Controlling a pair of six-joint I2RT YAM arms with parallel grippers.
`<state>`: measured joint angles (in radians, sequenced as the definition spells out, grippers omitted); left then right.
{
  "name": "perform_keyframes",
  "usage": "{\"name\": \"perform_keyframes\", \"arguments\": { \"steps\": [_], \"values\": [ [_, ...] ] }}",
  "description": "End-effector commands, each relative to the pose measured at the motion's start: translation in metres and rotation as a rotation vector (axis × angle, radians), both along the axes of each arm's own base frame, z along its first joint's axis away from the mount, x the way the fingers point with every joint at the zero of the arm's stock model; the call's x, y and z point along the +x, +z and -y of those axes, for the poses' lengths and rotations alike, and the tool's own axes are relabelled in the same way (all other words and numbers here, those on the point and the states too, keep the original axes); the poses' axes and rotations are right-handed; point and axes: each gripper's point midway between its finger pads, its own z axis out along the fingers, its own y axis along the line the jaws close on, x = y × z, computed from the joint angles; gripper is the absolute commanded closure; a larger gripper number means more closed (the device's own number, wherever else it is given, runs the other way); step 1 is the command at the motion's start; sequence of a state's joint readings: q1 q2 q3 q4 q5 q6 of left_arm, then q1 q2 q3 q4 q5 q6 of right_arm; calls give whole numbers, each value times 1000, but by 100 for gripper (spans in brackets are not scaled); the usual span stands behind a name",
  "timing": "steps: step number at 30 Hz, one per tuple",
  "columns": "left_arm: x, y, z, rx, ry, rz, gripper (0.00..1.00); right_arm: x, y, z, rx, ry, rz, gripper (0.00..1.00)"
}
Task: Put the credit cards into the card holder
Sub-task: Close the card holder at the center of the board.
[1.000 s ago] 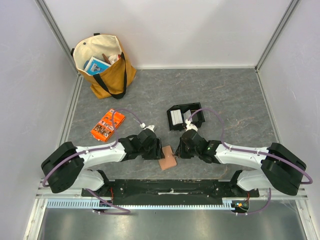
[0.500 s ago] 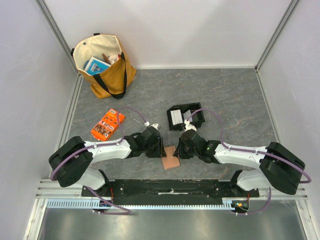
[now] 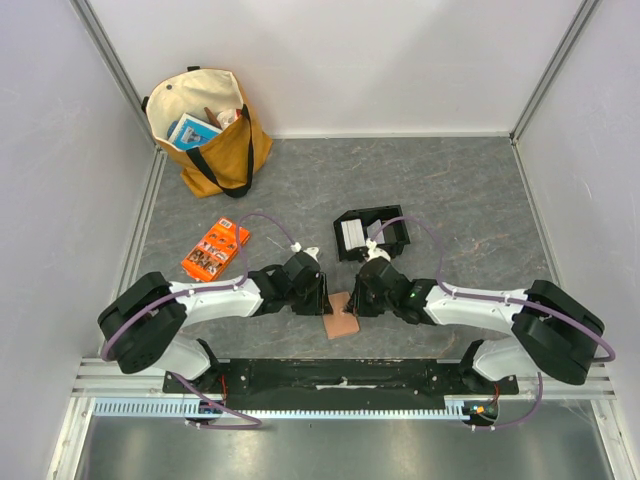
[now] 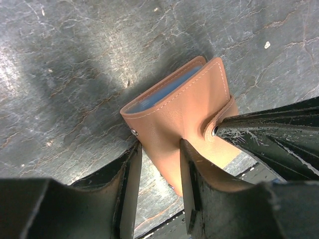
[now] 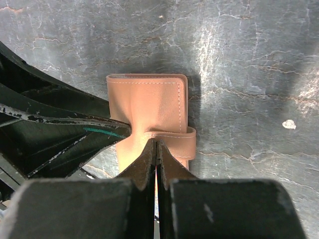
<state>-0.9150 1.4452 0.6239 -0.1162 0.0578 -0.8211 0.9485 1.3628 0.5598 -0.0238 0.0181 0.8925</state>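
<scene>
A mustard-and-cream tote bag [image 3: 228, 150] stands in the far left corner of the grey tabletop [image 3: 470, 190]. An orange packet [image 3: 214, 250] lies toward the left edge. Both are well apart from the card holder [image 4: 184, 107], which lies folded at the middle of the near edge.

One black tray [image 3: 392, 216] sits just beyond the arms. Its left compartment holds the credit cards [image 3: 352, 236], a white stack I cannot count. The right arm's purple cable [image 3: 425, 235] arches over the tray's right side. The bag holds a blue box and other items too small to tell.

The left end effector [image 4: 159, 144] is partly open, with its fingers astride a corner of the card holder. I cannot tell whether it pinches. The right end effector [image 5: 156, 142] is fully closed, its tips at the holder's strap [image 5: 172, 137].
</scene>
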Motion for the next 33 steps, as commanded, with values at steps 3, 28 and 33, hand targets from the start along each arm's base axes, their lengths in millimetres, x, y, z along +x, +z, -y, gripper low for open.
{"name": "perform_keyframes", "arguments": {
  "steps": [3, 28, 33],
  "values": [
    [-12, -25, -9, 67, -84, -31, 58, -3, -14, 5, -97, 36, -39, 99],
    [-9, -20, -3, 45, -75, -24, 62, -31, -69, 51, -600, 92, -60, 100],
    [-10, -21, -5, 43, -71, -25, 62, -50, -87, 68, -718, 128, -88, 100]
  ]
}}
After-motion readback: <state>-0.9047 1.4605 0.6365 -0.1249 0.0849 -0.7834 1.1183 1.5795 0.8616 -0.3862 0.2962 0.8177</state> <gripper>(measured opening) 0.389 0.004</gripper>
